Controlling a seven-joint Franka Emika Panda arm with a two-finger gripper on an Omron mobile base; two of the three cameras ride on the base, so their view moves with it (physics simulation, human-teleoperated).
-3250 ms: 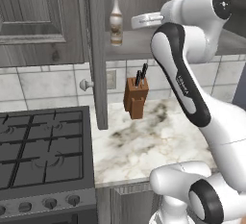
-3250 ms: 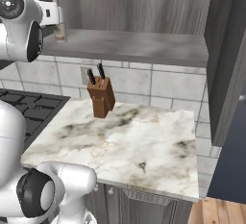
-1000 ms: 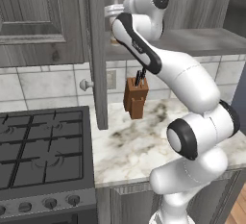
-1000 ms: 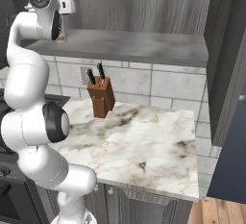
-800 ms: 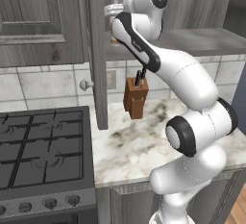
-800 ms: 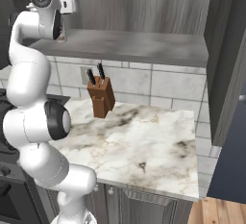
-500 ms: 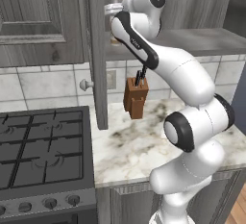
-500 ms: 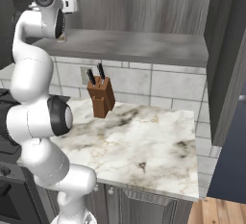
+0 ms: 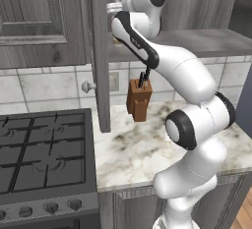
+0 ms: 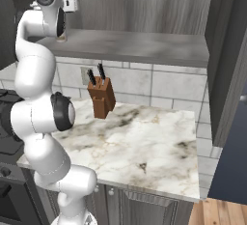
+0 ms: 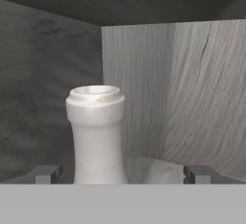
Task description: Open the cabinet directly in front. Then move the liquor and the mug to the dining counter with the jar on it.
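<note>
**Open jaws reach the bottle neck inside the wall cabinet**

Gripper (image 11: 122, 174) first: its two dark finger tips stand wide apart at the bottom of the hand view, one on either side of the liquor (image 11: 96, 134), whose pale cream neck and rimmed mouth rise between them, nearer the left tip. Nothing is clamped; whether either tip touches the neck cannot be told, but a clear gap shows on the right side.

From there, by size. The cabinet (image 9: 44, 24) is the biggest thing in sight: dark grey wood-grain, with its doors swung open. In the left base view one door stands edge-on towards the camera, its small round knob (image 9: 88, 86) low on that edge, and the grey shelf (image 9: 206, 41) runs off to the right behind the arm. In the right base view the other open door (image 10: 230, 60) hangs at the right side.

Below the cabinet lies a marble worktop (image 10: 140, 147) with grey-brown veins, backed by pale tiles. To its left sits a black gas stove (image 9: 42, 149) with a row of knobs along its front.

The white arm (image 9: 187, 75) rises from the floor, bends at a dark elbow joint and reaches up into the cabinet's left end, where the liquor stands on the shelf, mostly hidden by the hand in both base views.

A brown knife block (image 10: 101, 98) with dark handles sits on the worktop close to the tiled wall.
</note>
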